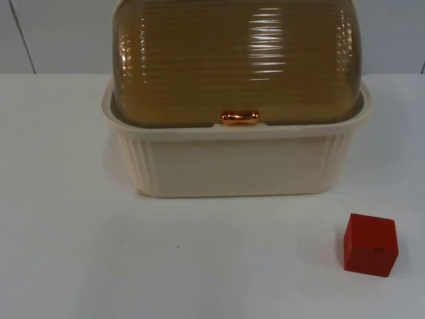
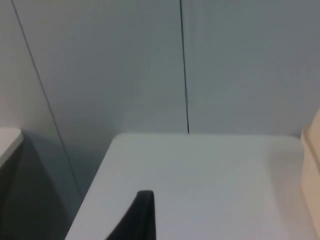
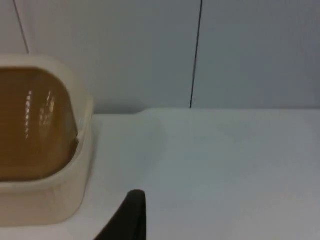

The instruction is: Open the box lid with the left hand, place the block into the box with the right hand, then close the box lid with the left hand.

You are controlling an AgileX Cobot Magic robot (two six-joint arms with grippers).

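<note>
A cream ribbed box (image 1: 236, 163) stands at the back middle of the white table in the top view. Its amber see-through dome lid (image 1: 236, 60) is down, with a copper handle (image 1: 240, 118) at the front rim. A red block (image 1: 370, 244) sits on the table in front of the box, to the right. My left gripper (image 2: 142, 215) hovers over the table left of the box, whose cream wall (image 2: 312, 170) is just beside it. My right gripper (image 3: 131, 215) waits to the right of the box (image 3: 45, 200) and its lid (image 3: 35, 125). Neither holds anything.
The grey partition wall (image 1: 398, 36) rises right behind the box. The table's left edge (image 2: 92, 185) drops off near my left gripper. Open white table top (image 1: 166, 259) lies in front of the box.
</note>
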